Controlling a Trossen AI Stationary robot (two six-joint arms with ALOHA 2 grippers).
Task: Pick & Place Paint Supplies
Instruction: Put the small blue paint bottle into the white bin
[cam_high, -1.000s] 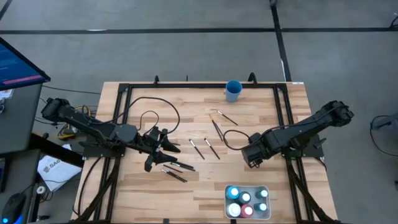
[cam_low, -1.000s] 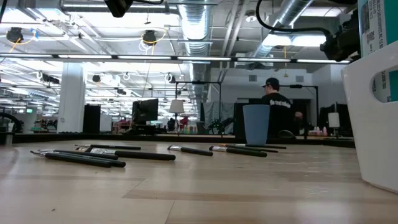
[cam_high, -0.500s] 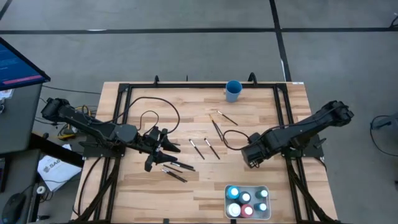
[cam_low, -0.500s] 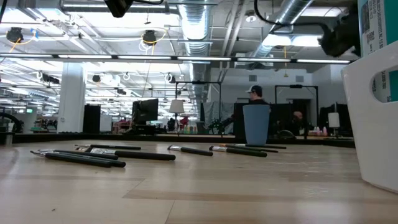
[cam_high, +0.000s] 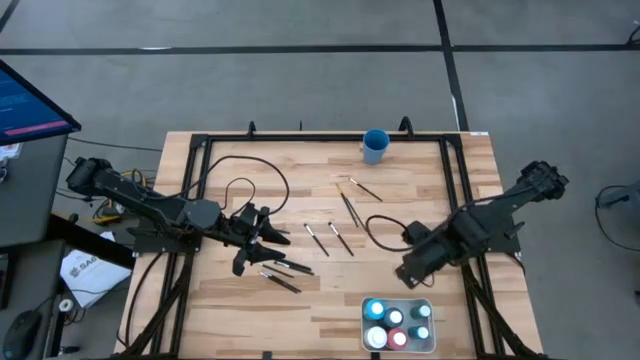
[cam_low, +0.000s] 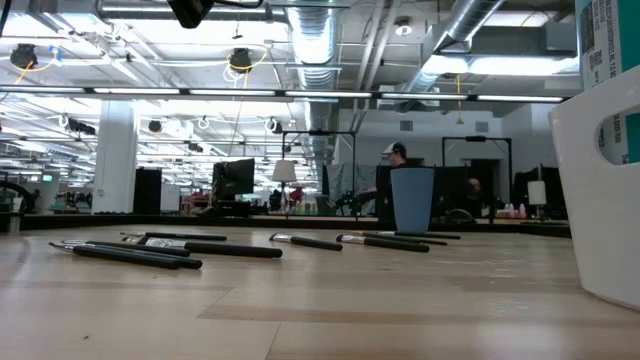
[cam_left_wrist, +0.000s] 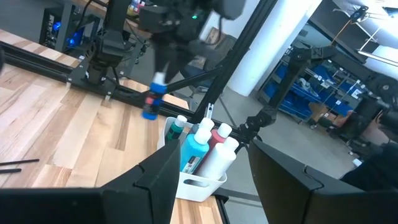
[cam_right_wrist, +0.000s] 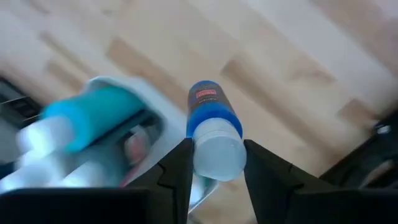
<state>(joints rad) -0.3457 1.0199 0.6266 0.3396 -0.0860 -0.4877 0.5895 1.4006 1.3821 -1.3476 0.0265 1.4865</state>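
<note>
Swung nearer the tray (cam_high: 428, 306), right end effector (cam_right_wrist: 214, 163) clamps a blue paint bottle (cam_right_wrist: 210, 127) — cap toward camera, axis lengthwise between fingers.

— What carries everything?

— A pale wooden tabletop (cam_high: 300, 300) with a black frame (cam_high: 196, 190) running along its edges.

— And lying on it?

— A blue cup (cam_high: 375, 146) stands at the far edge. Brushes (cam_high: 331, 239) lie scattered across the middle, with more brushes near the left arm. A white tray (cam_high: 397, 325) sits at the near edge, holding bottles (cam_high: 376, 310). Two loops of black cable (cam_high: 243, 181) hang from the arms above the wood.
</note>
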